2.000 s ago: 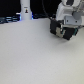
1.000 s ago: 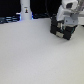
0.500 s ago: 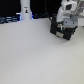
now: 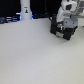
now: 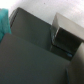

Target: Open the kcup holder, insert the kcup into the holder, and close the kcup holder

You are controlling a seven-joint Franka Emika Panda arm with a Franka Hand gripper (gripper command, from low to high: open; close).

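Arm: the white and black robot gripper (image 4: 64, 31) is seen at the far edge of the pale table (image 4: 35, 60), towards the exterior view's right, directly over the black boxy kcup holder (image 4: 61, 30)

Fingers: their spread cannot be told; they are blurred in both views

Holder: a dark flat top (image 5: 30, 35) and a grey box-like part (image 5: 65, 37) are shown in the wrist view; open or closed cannot be told

Kcup: only a green patch (image 5: 4, 25) is seen; it cannot be identified

Other: a tall white bottle-like object (image 4: 25, 10) is stood at the far edge, well apart

Progress: judged early; insertion and closing are left
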